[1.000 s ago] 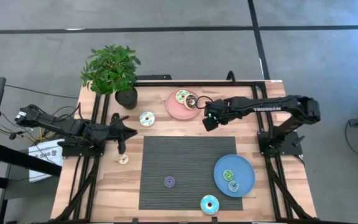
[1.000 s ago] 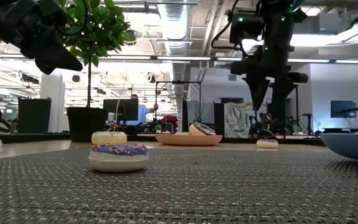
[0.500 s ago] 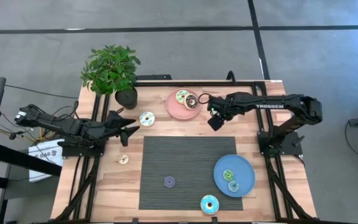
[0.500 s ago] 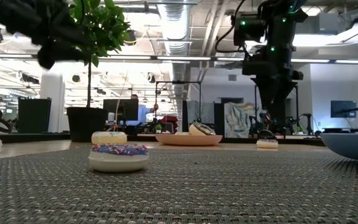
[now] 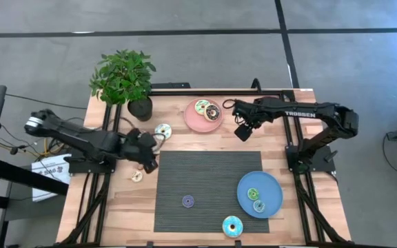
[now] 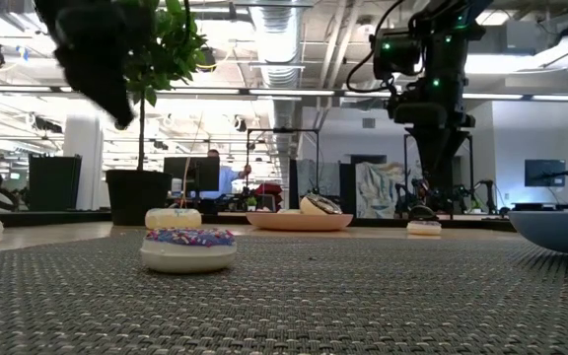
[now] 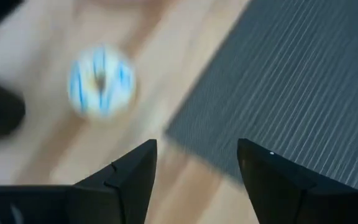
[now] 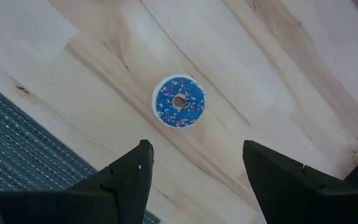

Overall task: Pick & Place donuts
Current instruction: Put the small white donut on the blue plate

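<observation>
**Both arms poised over loose donuts, nothing gripped**

Table point(image 5: 205, 213), largest first: dark ribbed mat point(image 5: 205, 172) fills the middle. Pink plate point(image 5: 197, 118) sits at the far edge with two donuts on it; blue plate point(image 5: 267, 184) at the near right carries two small ones. Likely these are the drop-off spots, which would explain why the plates stand off to the sides and the loose rings lie between. Potted plant point(image 5: 126, 79) at the far left corner, out of the working lanes.

Right gripper point(image 5: 243, 132) hangs above bare wood just right of the pink plate. Its wrist view shows the fingers point(image 8: 129, 180) spread wide, empty, with a small blue sprinkled donut point(image 8: 179, 101) lying flat on the wood ahead of the gap, not yet between the tips. Reads as lining up for a descent.

Left gripper point(image 5: 149, 155) sits near the mat's far-left corner. Fingers point(image 7: 129, 174) wide apart, holding nothing. The white-and-blue striped donut point(image 7: 100, 79) lies on wood ahead and off to one side of the gap, near, not touching.

Other loose rings: cream donut point(image 5: 137, 176) on wood left of the mat, purple donut point(image 5: 188, 201) on the mat, cyan donut point(image 5: 232, 225) at the mat's near edge.
</observation>
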Tool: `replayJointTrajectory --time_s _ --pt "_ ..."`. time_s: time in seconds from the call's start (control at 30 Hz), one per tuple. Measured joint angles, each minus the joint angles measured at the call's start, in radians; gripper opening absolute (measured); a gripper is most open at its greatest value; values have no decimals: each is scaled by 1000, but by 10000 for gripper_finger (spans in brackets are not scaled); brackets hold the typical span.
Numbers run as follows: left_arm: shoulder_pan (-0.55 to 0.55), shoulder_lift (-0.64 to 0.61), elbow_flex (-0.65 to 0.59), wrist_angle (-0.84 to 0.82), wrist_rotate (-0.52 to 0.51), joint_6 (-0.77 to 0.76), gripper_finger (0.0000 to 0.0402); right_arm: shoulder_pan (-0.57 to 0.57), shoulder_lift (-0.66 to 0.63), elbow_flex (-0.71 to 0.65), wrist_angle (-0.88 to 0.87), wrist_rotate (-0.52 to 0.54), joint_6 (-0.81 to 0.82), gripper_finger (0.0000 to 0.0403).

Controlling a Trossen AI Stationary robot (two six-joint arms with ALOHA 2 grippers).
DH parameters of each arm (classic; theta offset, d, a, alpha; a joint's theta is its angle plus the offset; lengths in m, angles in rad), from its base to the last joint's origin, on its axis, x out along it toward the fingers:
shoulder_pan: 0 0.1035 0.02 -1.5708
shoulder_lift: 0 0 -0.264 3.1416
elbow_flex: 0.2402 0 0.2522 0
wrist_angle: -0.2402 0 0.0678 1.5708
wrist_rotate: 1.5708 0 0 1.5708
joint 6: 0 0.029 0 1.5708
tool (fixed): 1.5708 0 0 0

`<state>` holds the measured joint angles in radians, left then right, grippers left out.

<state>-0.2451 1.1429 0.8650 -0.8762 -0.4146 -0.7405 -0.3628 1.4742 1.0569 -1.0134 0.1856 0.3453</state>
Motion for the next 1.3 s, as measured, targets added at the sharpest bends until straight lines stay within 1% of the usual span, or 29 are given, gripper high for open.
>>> replayJointTrajectory --time_s 0.17,0.23,0.37,0.5,0.63,0.83,0.97,1.2,1.3 --pt "0 137 19 -178 164 -191 218 -17 0 0 0 0 -4 240" --pt "-4 181 19 -214 213 -231 218 -15 0 0 -1 -3 -1 240" --pt "-26 229 19 -210 276 -270 218 4 0 0 -1 -5 3 240" --pt "-44 234 12 -201 336 -321 218 41 0 0 -3 -8 35 240" --pt "-69 234 -25 -177 357 -354 218 92 0 0 -6 -37 86 240" --pt "-91 234 -96 -183 383 -444 218 193 -10 0 -28 -39 243 240" --pt "-98 234 -132 -146 408 -450 218 254 -38 0 -26 -40 341 240" --pt "-102 233 -196 0 401 -420 218 341 -92 -1 -26 -43 534 240" --pt "-103 233 -211 9 396 -404 218 382 -113 -1 -26 -49 606 240"
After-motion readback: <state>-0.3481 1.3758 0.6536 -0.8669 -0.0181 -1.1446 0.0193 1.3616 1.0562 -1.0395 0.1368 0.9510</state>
